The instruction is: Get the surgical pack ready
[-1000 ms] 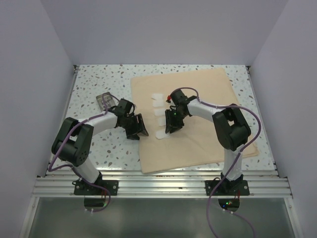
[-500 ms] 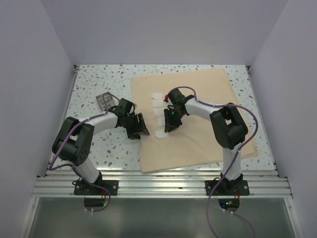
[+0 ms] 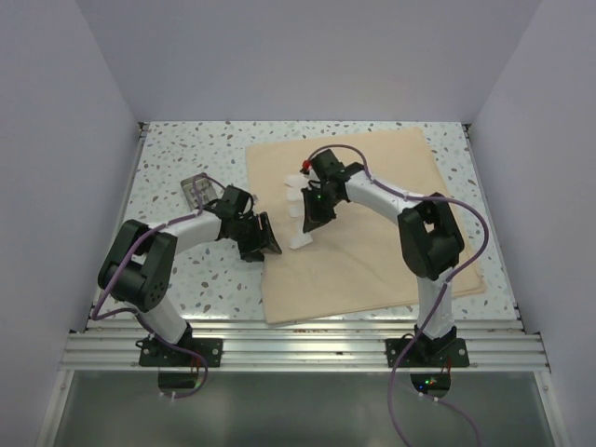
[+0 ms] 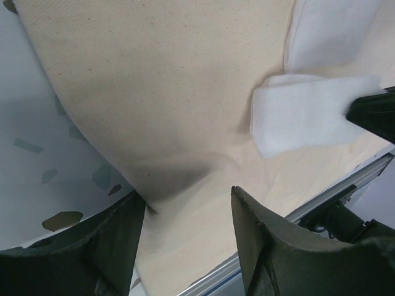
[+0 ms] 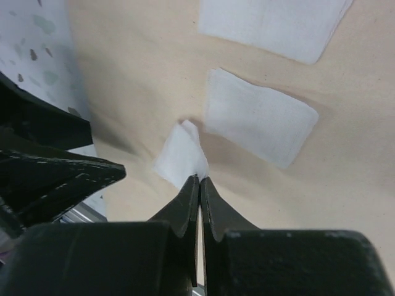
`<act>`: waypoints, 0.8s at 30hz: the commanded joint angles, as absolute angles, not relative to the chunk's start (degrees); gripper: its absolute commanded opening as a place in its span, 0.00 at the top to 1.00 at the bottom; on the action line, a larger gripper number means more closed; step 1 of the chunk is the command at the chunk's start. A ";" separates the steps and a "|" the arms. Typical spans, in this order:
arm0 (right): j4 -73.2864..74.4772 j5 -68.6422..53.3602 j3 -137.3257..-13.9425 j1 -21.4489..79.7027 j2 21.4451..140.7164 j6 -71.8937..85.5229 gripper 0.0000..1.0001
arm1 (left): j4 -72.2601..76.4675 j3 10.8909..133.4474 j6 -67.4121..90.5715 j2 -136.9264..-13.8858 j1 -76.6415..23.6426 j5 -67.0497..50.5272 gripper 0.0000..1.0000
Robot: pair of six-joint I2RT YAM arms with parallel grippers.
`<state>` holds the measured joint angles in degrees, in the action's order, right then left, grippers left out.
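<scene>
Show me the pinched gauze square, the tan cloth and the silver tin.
pinched gauze square (image 5: 180, 154): right wrist view, its raised middle.
tan cloth (image 5: 142, 68): right wrist view, a bare part.
silver tin (image 3: 197, 190): top view, its upper face.

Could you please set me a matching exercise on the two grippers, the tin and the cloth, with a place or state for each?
1 left gripper
2 right gripper
3 tin
4 cloth

A spread flat under gauze squares
B shut on one gauze square
C open at the cloth's left edge
D on the speckled table, left of the cloth

Pairs: 1-C, 2-B, 3-D, 4-A
</scene>
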<state>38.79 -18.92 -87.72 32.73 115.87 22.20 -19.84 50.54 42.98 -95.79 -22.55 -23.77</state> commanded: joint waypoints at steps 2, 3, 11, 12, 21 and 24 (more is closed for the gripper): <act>42.36 -18.20 -94.30 32.17 113.64 20.39 1.00 | -17.67 49.13 43.68 -95.98 -22.94 -23.38 0.38; 42.54 -18.19 -95.44 31.65 114.16 20.39 1.00 | -17.49 49.13 43.68 -95.98 -22.94 -23.38 0.38; 42.01 -19.25 -97.65 29.27 118.82 19.69 1.00 | -17.75 48.69 43.42 -95.45 -22.94 -23.38 0.38; 41.84 -18.81 -97.56 29.01 119.09 19.51 1.00 | -17.75 48.60 43.42 -95.36 -22.94 -23.29 0.38; 40.87 -18.81 -96.16 28.04 121.37 17.93 1.00 | -17.93 48.87 43.24 -95.54 -22.94 -23.55 0.38; 40.87 -17.49 -96.24 27.86 122.08 17.23 1.00 | -17.93 49.13 43.24 -95.62 -22.94 -23.47 0.38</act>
<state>40.99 -18.87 -95.88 28.10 121.58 19.07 -18.41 49.84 43.92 -95.66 -22.55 -24.34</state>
